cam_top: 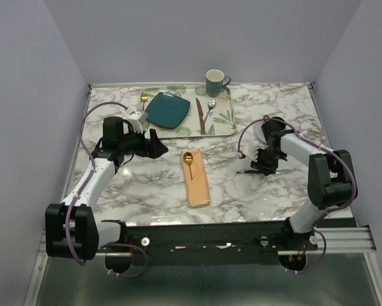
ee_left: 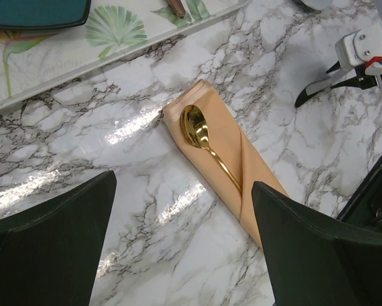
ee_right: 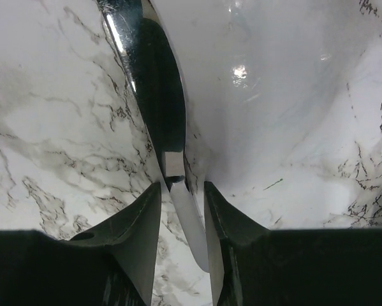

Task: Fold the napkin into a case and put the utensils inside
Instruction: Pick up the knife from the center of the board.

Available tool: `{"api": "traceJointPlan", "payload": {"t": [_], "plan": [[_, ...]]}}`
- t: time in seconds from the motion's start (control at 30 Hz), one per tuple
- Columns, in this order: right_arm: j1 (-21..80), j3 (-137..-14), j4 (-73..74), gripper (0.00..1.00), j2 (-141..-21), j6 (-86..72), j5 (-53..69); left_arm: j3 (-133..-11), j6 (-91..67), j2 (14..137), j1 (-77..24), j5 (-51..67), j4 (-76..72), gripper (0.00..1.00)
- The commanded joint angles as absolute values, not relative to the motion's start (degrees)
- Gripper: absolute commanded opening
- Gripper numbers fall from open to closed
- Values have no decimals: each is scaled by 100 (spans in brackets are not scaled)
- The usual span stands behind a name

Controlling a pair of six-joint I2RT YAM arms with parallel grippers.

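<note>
The peach-tan napkin [cam_top: 198,180] lies folded into a narrow case at the table's middle. The gold spoon [cam_top: 187,159] is tucked into it, bowl at the far end; the left wrist view shows the napkin [ee_left: 257,162] and the spoon [ee_left: 199,132] too. My left gripper [cam_top: 159,145] is open and empty, left of the napkin and above the marble [ee_left: 184,242]. The silver-grey knife [cam_top: 245,171] lies flat on the table to the right. My right gripper [cam_top: 262,167] is down on it, its fingers closing on the knife [ee_right: 189,220] where blade meets handle.
A leaf-patterned tray [cam_top: 224,120] at the back holds a teal plate [cam_top: 168,109], a brown-handled knife [cam_top: 200,116], a silver spoon [cam_top: 210,104] and a gold fork [cam_top: 143,97]. A green mug [cam_top: 215,81] stands behind it. Bare marble lies between napkin and knife.
</note>
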State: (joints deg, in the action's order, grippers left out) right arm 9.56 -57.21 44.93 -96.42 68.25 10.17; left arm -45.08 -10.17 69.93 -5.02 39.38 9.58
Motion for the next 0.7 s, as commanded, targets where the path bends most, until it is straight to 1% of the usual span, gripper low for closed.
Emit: {"api": "traceJointPlan", "payload": {"t": [0.0, 0.07, 0.13, 0.17, 0.2, 0.23, 0.37, 0.47, 0.57, 0.6, 0.67], "plan": [[1098, -4941, 3534, 37, -9537, 6838, 1072, -4421, -1072, 6934, -536, 3718, 897, 99], [1169, -4808, 3428, 36, -9510, 6742, 1107, -4421, -1107, 6961, -527, 3700, 844, 99], [1230, -4685, 3454, 32, -9597, 6689, 1081, -4430, -1134, 6987, -527, 3718, 835, 99], [1230, -4676, 3463, 29, -9641, 6671, 1072, -4438, -1134, 6979, -536, 3718, 852, 99], [1230, -4650, 3472, 22, -9659, 6662, 1072, -4456, -1090, 6979, -536, 3718, 870, 99], [1230, -4667, 3524, 20, -9703, 6662, 1107, -4465, -1072, 6961, -536, 3718, 905, 99], [1230, -5025, 4042, 17, -9860, 6793, 1555, -4456, -1020, 6917, -536, 3753, 967, 99], [1230, -5465, 4560, 19, -10211, 6864, 1740, -4456, -1037, 6934, -536, 3779, 967, 99], [1222, -5633, 4685, 27, -10336, 6908, 1688, -4474, -1072, 6970, -536, 3762, 940, 99], [1230, -5686, 4667, 34, -10362, 6882, 1670, -4474, -1072, 6970, -536, 3762, 932, 99], [1222, -5739, 4641, 38, -10389, 6707, 1635, -4482, -1072, 6961, -536, 3744, 923, 99]]}}
